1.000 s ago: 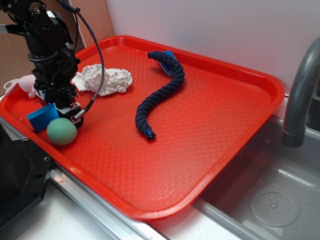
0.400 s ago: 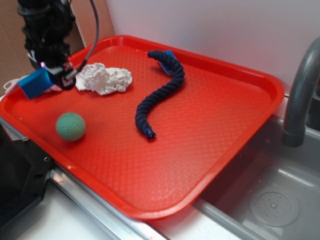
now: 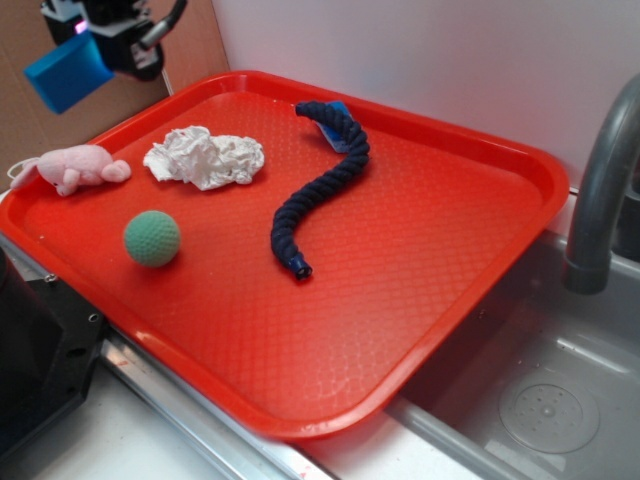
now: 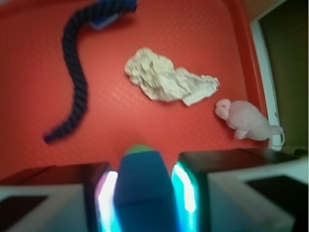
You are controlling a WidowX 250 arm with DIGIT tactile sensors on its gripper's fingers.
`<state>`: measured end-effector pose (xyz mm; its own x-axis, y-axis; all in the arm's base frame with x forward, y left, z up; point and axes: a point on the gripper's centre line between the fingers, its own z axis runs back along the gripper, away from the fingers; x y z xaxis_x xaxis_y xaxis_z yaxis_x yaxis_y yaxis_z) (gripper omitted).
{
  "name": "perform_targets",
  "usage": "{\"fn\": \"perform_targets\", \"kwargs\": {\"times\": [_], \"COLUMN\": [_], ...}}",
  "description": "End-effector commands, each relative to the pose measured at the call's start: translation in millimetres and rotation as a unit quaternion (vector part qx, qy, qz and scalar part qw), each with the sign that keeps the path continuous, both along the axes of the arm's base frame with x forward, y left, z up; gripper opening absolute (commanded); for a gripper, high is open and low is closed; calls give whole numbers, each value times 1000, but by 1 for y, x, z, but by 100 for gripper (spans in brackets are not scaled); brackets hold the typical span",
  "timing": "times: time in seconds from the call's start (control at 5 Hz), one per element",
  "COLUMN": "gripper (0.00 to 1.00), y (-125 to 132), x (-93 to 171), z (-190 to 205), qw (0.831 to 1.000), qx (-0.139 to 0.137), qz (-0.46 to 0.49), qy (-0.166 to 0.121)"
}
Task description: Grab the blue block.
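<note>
The tool (image 3: 88,45) is hanging high above the far left corner of the red tray (image 3: 520,190), well clear of its surface, and it is pinching the blue block (image 3: 67,73) between its two fingers. In the exterior view the block is sticking out to the lower left of the black tool body, tilted, with nothing under it but air and the brown board behind. In the wrist view the blue block (image 4: 143,191) is sitting upright between the fingers (image 4: 193,183), both of them pressing against its sides, with lit strips glowing on either side of it.

On the tray, a green ball (image 3: 152,238) is lying near the left front edge, apart from everything else. In the wrist view only a sliver of the green ball (image 4: 139,149) is peeking out above the block's top. A pink plush toy (image 3: 72,167) is resting at the left edge of the tray, its tail hanging over the rim. Just beside it toward the middle, a crumpled white cloth (image 3: 205,158) is lying near the far left part. A dark navy braided rope (image 3: 322,187) is snaking from the far edge toward the tray's centre, with a small blue tag (image 3: 334,124) at its far end. A grey faucet (image 3: 600,190) is standing off the right edge, over a metal sink (image 3: 545,400).
</note>
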<state>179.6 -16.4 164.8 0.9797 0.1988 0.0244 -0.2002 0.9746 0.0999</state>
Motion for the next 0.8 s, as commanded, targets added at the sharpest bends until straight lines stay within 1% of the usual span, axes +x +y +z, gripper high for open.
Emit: {"fn": "perform_targets", "kwargs": {"times": [0.0, 0.2, 0.4, 0.6], "gripper": [0, 0, 0, 0], "y": [-25, -22, -15, -3], "x": [-10, -21, -23, -15], "z": [12, 20, 24, 21], "qw": [998, 997, 998, 998], "qx": [13, -1, -14, -24], "qz": [48, 76, 57, 59], "qy": [32, 18, -2, -11]}}
